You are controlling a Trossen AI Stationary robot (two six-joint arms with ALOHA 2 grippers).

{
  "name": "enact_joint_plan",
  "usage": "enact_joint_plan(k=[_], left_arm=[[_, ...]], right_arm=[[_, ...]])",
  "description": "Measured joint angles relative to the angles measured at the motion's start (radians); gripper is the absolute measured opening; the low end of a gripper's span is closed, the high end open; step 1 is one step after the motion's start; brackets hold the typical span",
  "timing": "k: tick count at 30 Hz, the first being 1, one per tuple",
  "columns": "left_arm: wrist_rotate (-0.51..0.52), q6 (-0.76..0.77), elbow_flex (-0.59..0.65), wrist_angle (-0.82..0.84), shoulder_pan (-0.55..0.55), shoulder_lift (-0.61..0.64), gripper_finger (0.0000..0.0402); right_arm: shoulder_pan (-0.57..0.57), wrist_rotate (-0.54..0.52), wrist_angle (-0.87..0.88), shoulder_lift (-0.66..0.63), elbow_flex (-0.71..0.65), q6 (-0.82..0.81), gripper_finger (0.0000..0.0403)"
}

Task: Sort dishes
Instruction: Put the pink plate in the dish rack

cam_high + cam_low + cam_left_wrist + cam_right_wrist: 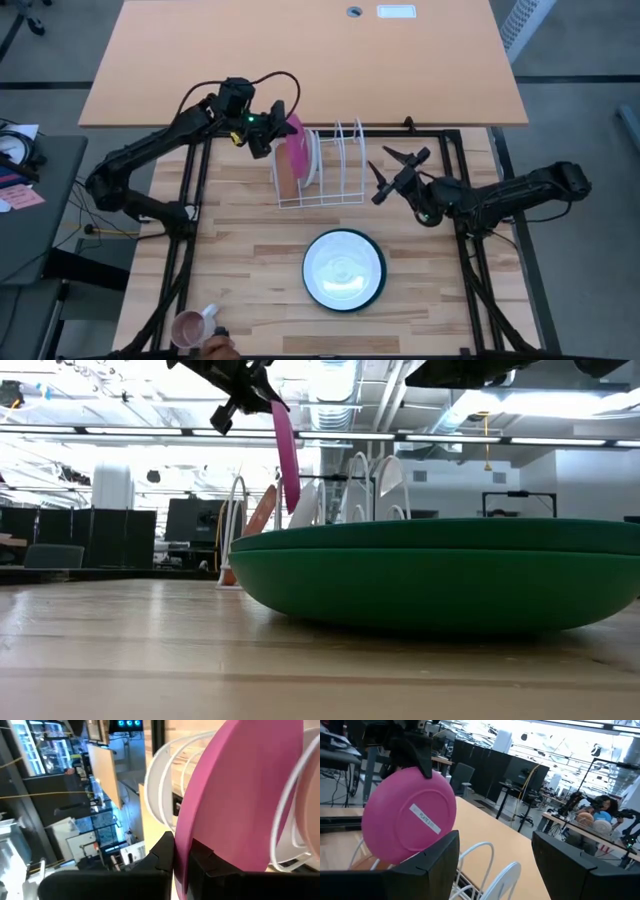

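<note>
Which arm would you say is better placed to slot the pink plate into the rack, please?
Left: its end effector already grips the pink plate on edge above the rack. The right end effector is open and empty beside the rack.

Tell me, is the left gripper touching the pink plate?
Touching. In the left wrist view the left gripper is shut on the pink plate's edge, holding it upright over the rack.
</note>
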State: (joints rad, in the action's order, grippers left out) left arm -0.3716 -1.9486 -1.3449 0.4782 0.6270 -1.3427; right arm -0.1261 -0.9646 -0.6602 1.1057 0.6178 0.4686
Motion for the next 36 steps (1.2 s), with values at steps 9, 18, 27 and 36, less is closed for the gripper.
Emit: enact_joint_plan(k=[9, 18, 27, 36], left_arm=[[0.008, 0.034, 0.000, 0.012, -0.014, -0.053, 0.0011], [0.046, 0.034, 0.000, 0.009, -0.015, -0.146, 0.0011], [0.058, 0.031, 0.000, 0.001, -0.016, -0.212, 0.0011], [0.057, 0.051, 0.001, 0.005, -0.022, -0.231, 0.0011]], right_arm=[[-0.026, 0.000, 0.013, 0.000, 0.000, -0.017, 0.0255], [-0.052, 0.000, 0.020, 0.000, 0.000, -0.019, 0.0255], [-0.049, 0.000, 0.028, 0.000, 0.000, -0.016, 0.0255], [-0.049, 0.000, 0.033, 0.000, 0.000, -0.017, 0.0255]])
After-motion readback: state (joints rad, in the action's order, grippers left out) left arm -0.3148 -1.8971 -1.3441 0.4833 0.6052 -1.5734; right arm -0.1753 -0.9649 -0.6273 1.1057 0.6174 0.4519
